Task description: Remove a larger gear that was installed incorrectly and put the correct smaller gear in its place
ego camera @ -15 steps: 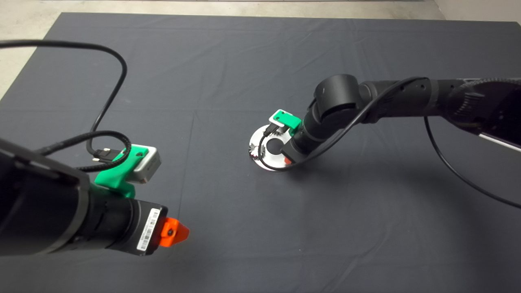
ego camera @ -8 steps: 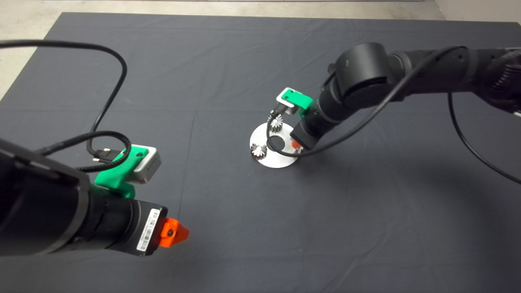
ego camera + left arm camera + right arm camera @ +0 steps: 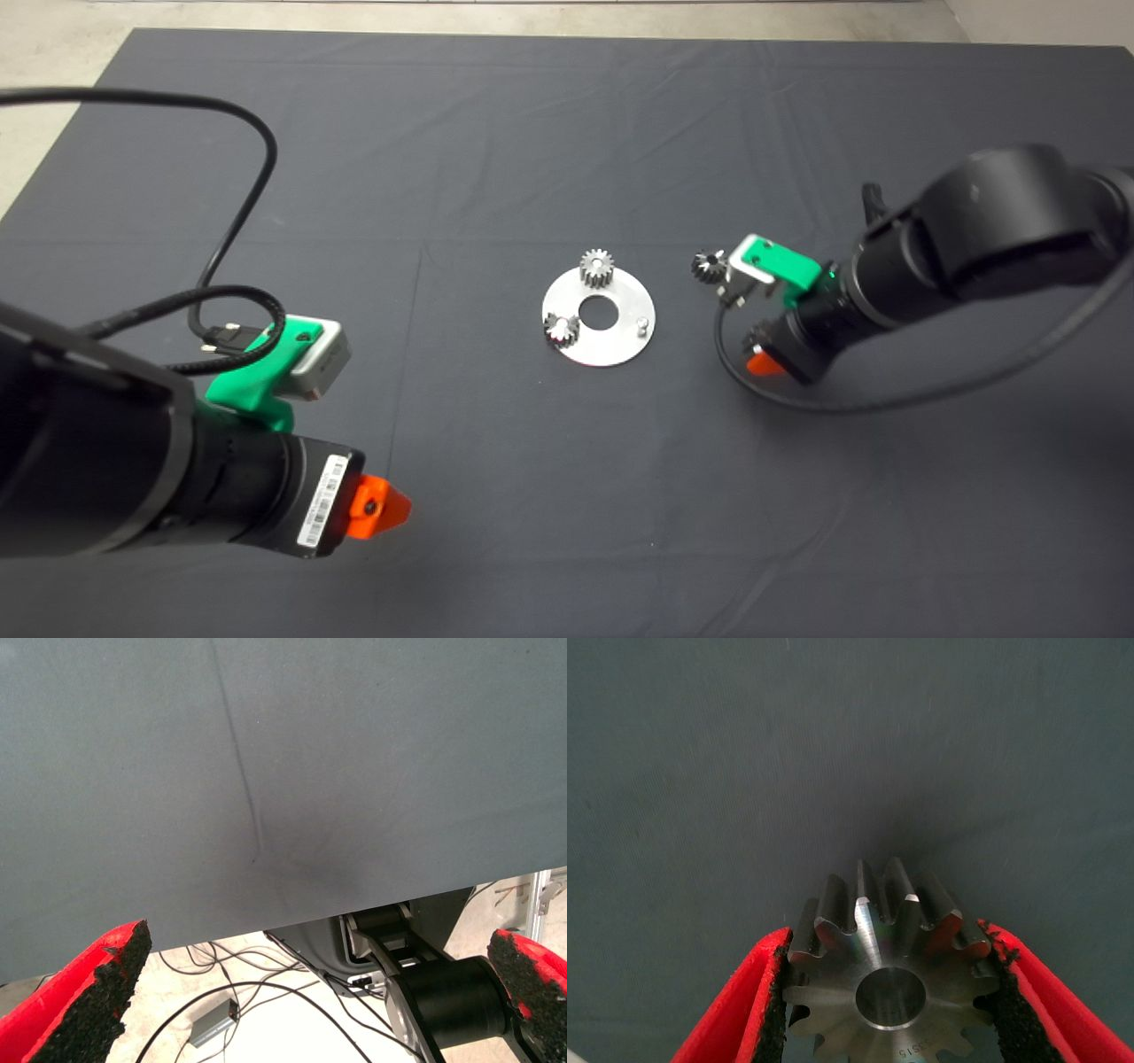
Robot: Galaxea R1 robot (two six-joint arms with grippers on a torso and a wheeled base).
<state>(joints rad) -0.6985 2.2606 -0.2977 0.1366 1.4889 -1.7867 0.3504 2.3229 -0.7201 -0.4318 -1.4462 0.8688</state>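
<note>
Dark steel straight-toothed gear, the larger gear (image 3: 890,979), sits pinched between my right gripper's (image 3: 890,992) red fingers (image 3: 744,1001), held over the dark worktop (image 3: 496,159) right of the round silver plate (image 3: 611,347). On that plate I see a grey straight-toothed gear (image 3: 597,267), a small dark bevel gear (image 3: 561,329) and a bare pin (image 3: 640,325). Another small dark bevel gear (image 3: 708,266) lies nearby. My left gripper (image 3: 310,992) waits spread at lower left.

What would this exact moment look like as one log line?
right gripper: shut on dark steel larger straight-toothed gear, right of round metal plate | plate pin: bare | small dark bevel gear: on mat | left gripper: open, parked
</note>
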